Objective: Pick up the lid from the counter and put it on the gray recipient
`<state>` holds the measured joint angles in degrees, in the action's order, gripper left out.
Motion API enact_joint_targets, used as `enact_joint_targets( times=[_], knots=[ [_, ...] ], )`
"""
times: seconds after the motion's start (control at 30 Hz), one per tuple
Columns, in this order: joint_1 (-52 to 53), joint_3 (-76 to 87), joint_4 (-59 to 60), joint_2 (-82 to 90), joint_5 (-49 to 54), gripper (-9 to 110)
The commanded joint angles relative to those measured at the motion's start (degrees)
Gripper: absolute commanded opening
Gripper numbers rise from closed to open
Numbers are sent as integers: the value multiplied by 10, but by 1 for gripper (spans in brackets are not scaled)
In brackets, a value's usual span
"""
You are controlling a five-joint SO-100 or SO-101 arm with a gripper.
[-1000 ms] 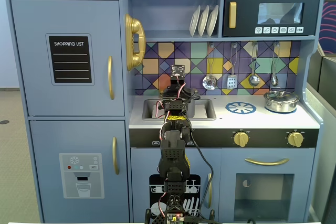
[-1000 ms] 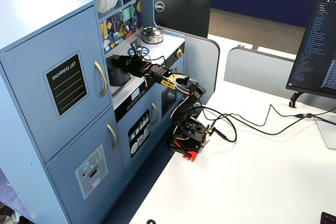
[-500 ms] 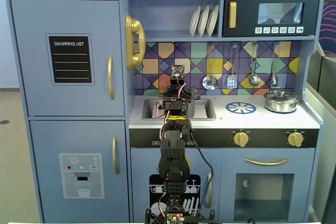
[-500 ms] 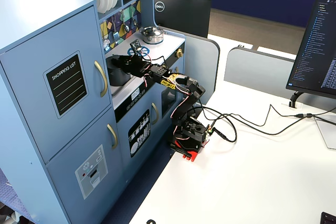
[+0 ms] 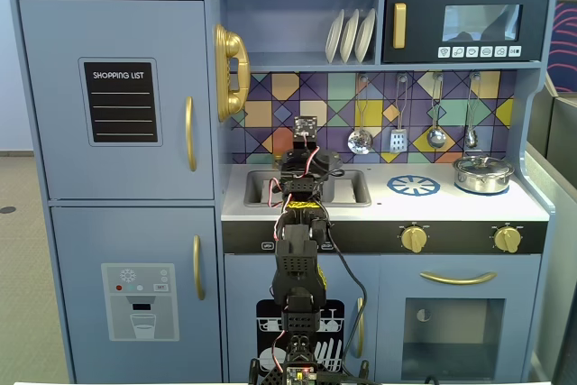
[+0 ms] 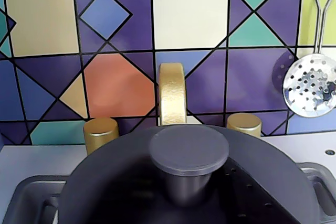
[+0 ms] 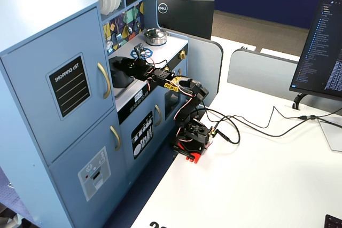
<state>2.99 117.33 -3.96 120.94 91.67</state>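
The dark-gray lid (image 6: 131, 182) fills the bottom of the wrist view, tilted toward the camera, with its round knob (image 6: 189, 149) up. It hangs over the sink (image 6: 31, 198), in front of the gold faucet (image 6: 172, 93). My gripper (image 5: 306, 149) reaches over the sink and seems shut on the lid's knob, at its stem. Its fingertips barely show in the wrist view. A dark shape just right of the gripper (image 5: 334, 169), also under it in the other fixed view (image 7: 121, 80), looks like the gray pot standing in the sink. It is mostly hidden by the arm and the lid.
A shiny steel pot with its lid (image 5: 483, 174) stands on the right burner, beside the blue burner mark (image 5: 414, 186). Utensils hang on the tiled wall, among them a skimmer (image 6: 310, 85). Two gold tap knobs (image 6: 101, 132) flank the faucet. A shelf with plates (image 5: 350, 35) is overhead.
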Motion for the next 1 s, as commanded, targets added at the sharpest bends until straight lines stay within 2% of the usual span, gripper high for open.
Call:
enact_joint_targets(
  times=[0.0, 0.17, 0.27, 0.33, 0.53, 0.57, 0.63, 0.7, 0.73, 0.8, 0.97],
  knots=[
    [20, -12, 20, 35, -2, 38],
    [30, -27, 59, 81, 1, 44],
    [26, -43, 139, 143, -5, 43],
    [18, -47, 227, 208, -15, 41],
    [1, -47, 602, 425, -62, 35],
    [2, -33, 653, 454, -64, 33],
    [-9, 16, 720, 508, -62, 20],
    [-29, 87, 744, 549, -26, 4],
    [-40, 126, 753, 562, 10, 0],
    [-43, 215, 731, 582, 27, 0],
    [-25, 453, 579, 606, -30, 0]
  ],
)
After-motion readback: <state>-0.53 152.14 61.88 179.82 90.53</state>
